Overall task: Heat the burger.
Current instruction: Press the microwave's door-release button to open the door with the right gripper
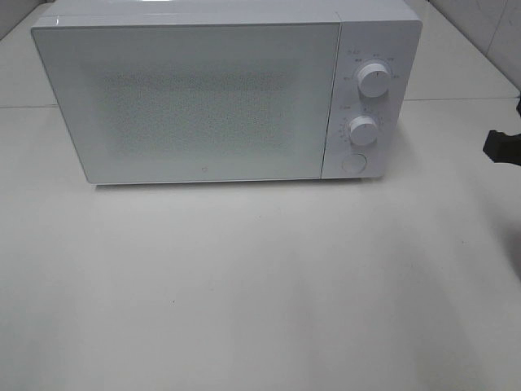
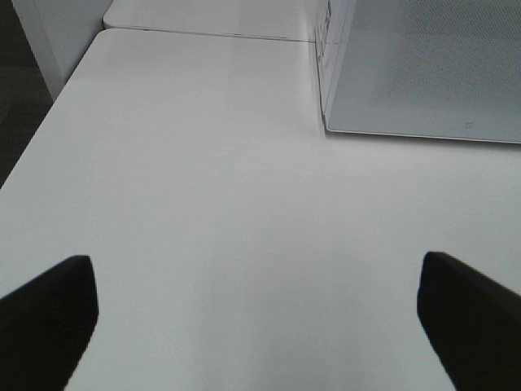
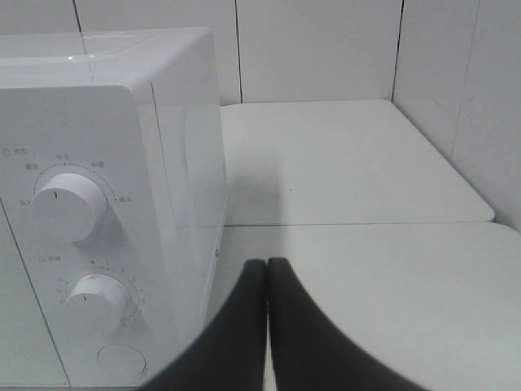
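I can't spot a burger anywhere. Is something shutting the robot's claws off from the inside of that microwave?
Yes. The microwave's door is shut, so it stands between the oven's inside and both the left gripper and the right gripper. No burger shows on the table; whether one sits behind the door cannot be told.

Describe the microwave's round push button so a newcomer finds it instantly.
Find the white microwave on the white table. On its right-hand control strip, two knobs are stacked: the upper knob and the lower knob. The button sits beneath both, a flat disc with no raised grip or scale marks.
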